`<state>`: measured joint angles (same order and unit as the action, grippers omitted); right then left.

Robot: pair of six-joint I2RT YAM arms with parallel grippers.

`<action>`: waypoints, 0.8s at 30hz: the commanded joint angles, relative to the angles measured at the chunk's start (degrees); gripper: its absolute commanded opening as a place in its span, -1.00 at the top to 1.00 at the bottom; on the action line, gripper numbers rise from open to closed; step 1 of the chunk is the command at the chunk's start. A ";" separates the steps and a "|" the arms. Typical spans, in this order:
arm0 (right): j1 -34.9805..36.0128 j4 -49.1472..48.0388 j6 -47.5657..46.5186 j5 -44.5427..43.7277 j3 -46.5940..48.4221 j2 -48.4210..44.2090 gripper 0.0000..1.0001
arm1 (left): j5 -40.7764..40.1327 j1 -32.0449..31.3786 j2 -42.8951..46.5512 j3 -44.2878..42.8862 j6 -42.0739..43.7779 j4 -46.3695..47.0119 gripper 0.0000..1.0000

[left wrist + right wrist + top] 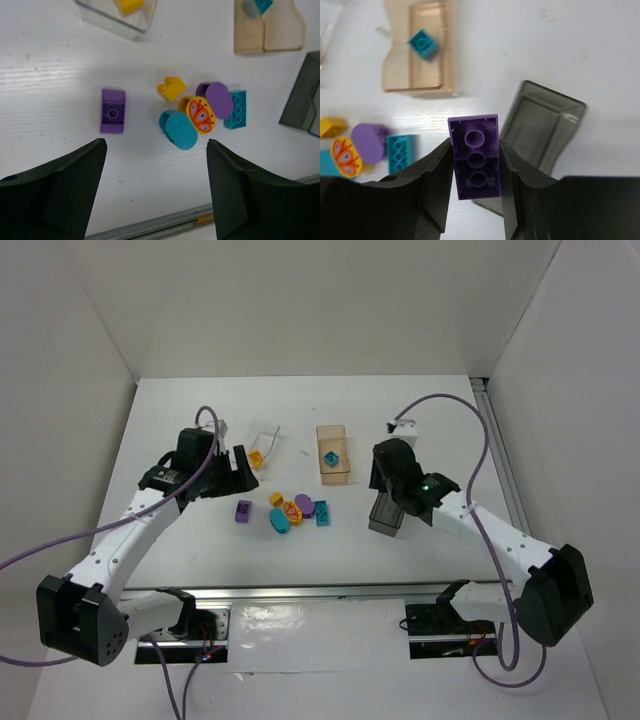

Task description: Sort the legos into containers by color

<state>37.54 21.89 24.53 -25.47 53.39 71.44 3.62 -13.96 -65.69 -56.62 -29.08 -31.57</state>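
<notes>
Lab: white-walled robot table (300, 400)

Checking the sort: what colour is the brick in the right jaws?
Purple; the brick shows best in the right wrist view.

My top camera sits above and behind my arm bases, looking down and forward over the whole desk (170, 420) from far off. The left wrist camera looks steeply down past my left fingers (60, 190), fairly near. The right wrist camera looks down between my right fingers (432, 190), closer still. Both wrist views share the tan box (280, 35) and the teal brick (235, 109).
</notes>
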 commanded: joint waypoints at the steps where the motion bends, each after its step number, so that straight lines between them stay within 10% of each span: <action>1: -4.39 1.75 5.34 -2.04 -4.60 -1.74 0.64 | -1.33 -2.82 -2.24 2.65 -2.21 0.37 -0.75; 12: -11.26 -2.03 5.00 5.00 -9.88 -0.25 0.51 | -11.17 -6.08 -12.61 3.18 -6.16 -1.39 -0.86; 18: -11.26 -2.65 4.47 6.05 -9.26 2.04 -0.29 | -13.98 -6.70 -17.18 2.13 -6.87 -1.91 -0.87; 24: -10.73 -0.53 3.42 3.51 -6.63 -2.44 -0.52 | -16.18 -7.75 -23.78 0.38 -6.34 -1.30 -0.70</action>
<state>26.59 21.78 28.62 -19.81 43.62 72.31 -9.80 -20.78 -87.59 -53.89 -34.89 -32.77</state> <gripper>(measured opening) 0.756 0.865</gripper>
